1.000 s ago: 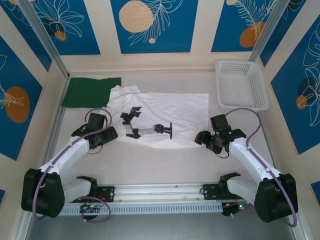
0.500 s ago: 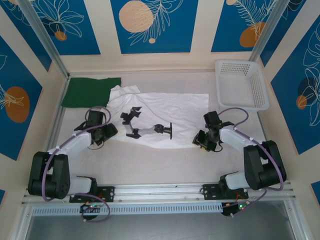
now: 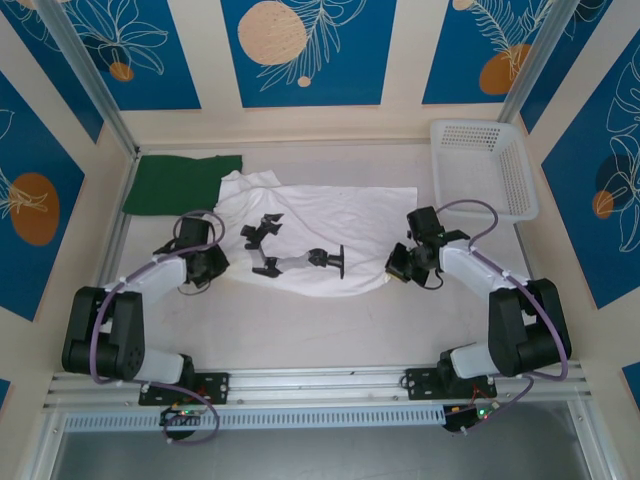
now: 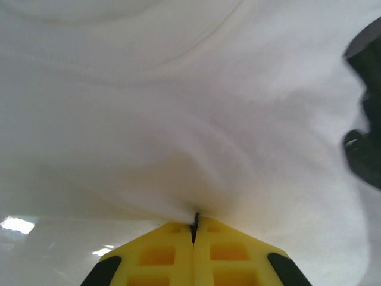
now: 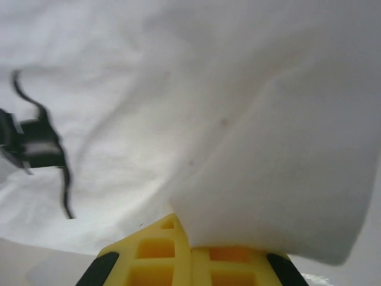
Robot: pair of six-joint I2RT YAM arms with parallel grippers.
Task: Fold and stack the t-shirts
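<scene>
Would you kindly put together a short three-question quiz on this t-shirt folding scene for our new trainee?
1. True or false: the left gripper and the right gripper are each shut on the white t-shirt.
2. Where does the green t-shirt lie? A: folded on top of the white t-shirt. B: at the far left of the table. C: held in the right gripper.
3. Fill in: the white mesh basket stands at the table's far ____ side.

Key: 1 true; 2 B; 3 right.
</scene>
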